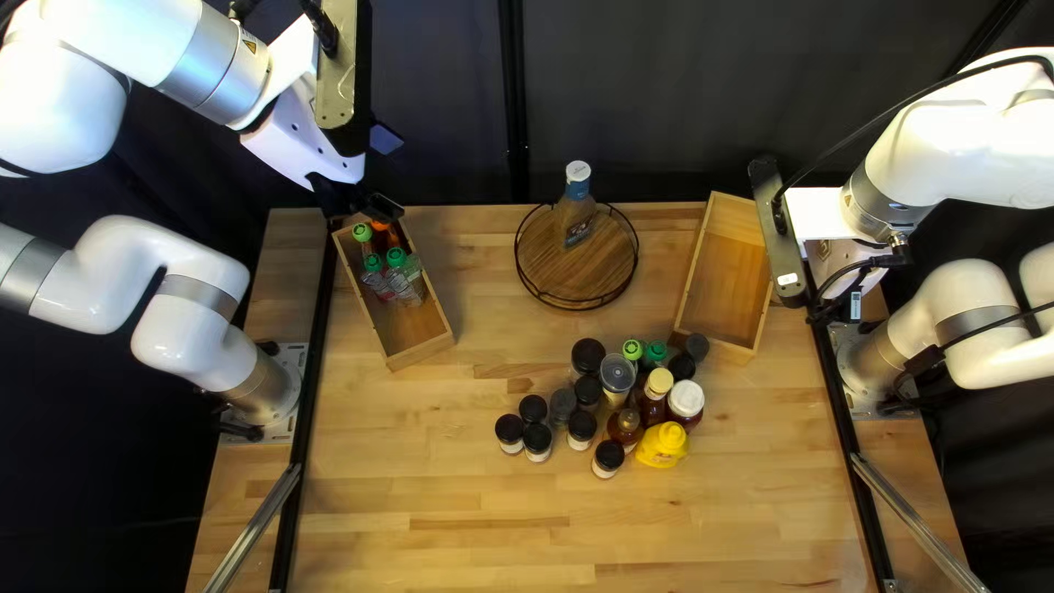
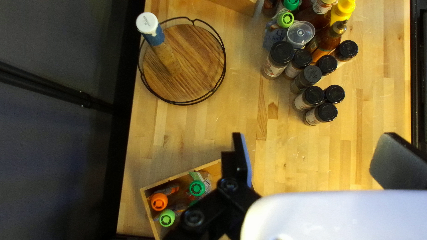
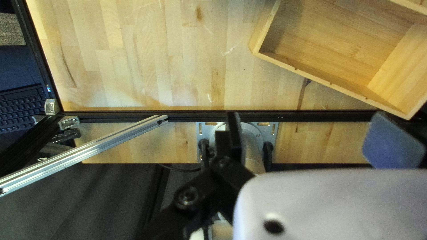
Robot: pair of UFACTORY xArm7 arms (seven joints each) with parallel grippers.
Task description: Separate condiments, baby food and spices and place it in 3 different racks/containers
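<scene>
Sorting looks early. Beside the wide-open left claw (image 2: 312, 138), a wooden box (image 1: 419, 354) holds baby-food pouches (image 2: 197, 188); ahead, a round rack (image 2: 200, 66) carries one bottle (image 2: 171, 60). Two more pouches (image 2: 273, 39), spice jars (image 2: 327, 112) and condiment bottles (image 2: 324, 42) crowd together beyond, left to sort. The right claw (image 3: 307, 118), also wide, has another box (image 3: 342, 44) ahead.

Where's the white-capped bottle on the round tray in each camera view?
Top left view: bottle on the round tray, near the table's far edge.
Left wrist view: on that tray, ahead of the fingers.
Right wrist view: not in it.
Shared landmark: the wooden box by the jars, only its edge in left wrist view.
</scene>
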